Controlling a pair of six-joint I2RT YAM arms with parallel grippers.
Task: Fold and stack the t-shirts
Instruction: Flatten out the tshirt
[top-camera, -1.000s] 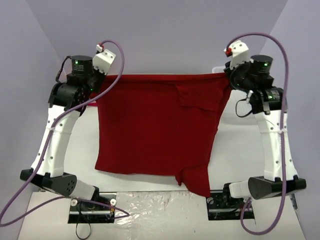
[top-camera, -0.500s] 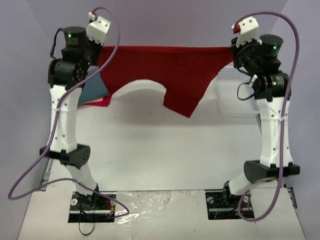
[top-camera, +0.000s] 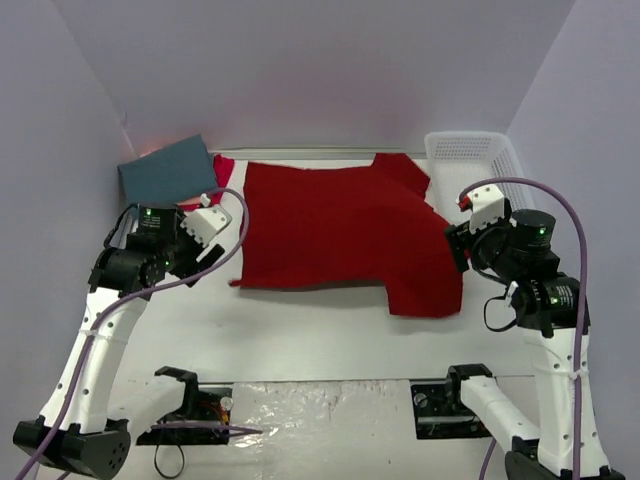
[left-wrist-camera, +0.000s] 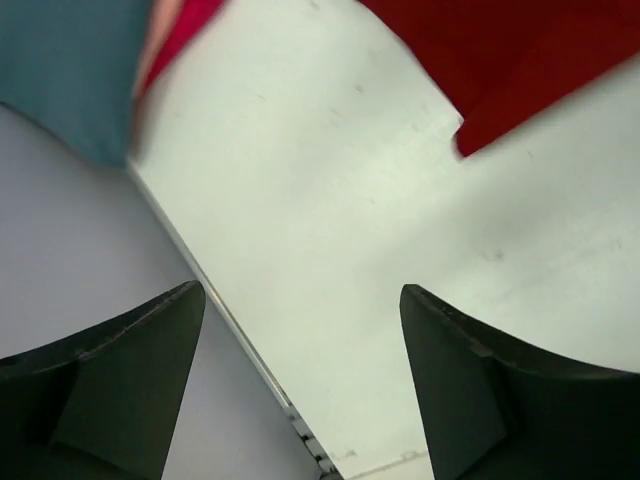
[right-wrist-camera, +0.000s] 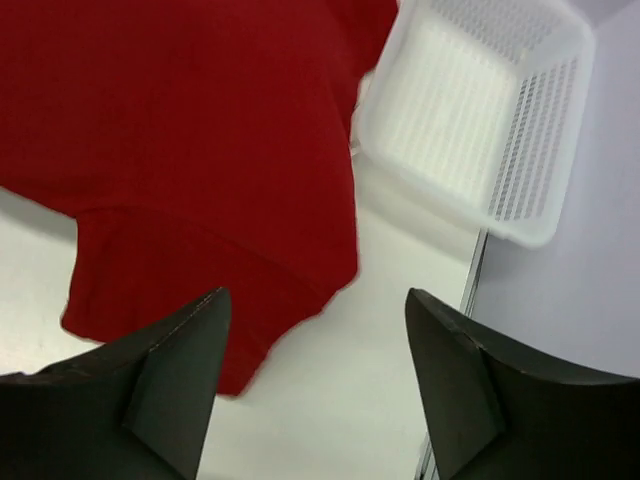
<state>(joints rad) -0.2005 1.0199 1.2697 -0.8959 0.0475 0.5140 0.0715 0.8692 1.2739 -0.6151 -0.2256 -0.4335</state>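
A deep red t-shirt (top-camera: 340, 235) lies spread flat on the table, one sleeve (top-camera: 425, 290) at its near right corner. The right wrist view shows that sleeve (right-wrist-camera: 190, 270) and the shirt's right edge. A folded slate-teal t-shirt (top-camera: 165, 170) rests at the back left, with a bit of pinkish-red t-shirt (top-camera: 222, 167) showing beside it. My left gripper (top-camera: 212, 258) hovers open just off the red shirt's left edge (left-wrist-camera: 520, 60), nothing between its fingers (left-wrist-camera: 120, 380). My right gripper (top-camera: 455, 248) is open at the shirt's right edge and holds nothing.
A white mesh basket (top-camera: 468, 155) stands at the back right, close to the red shirt's far sleeve; it also appears in the right wrist view (right-wrist-camera: 480, 110). The table's left edge (left-wrist-camera: 230, 320) runs under my left gripper, with the grey wall beyond.
Both grippers held the red shirt up by its top edge, then opened and dropped back toward the near side. The shirt now lies flat on the table.
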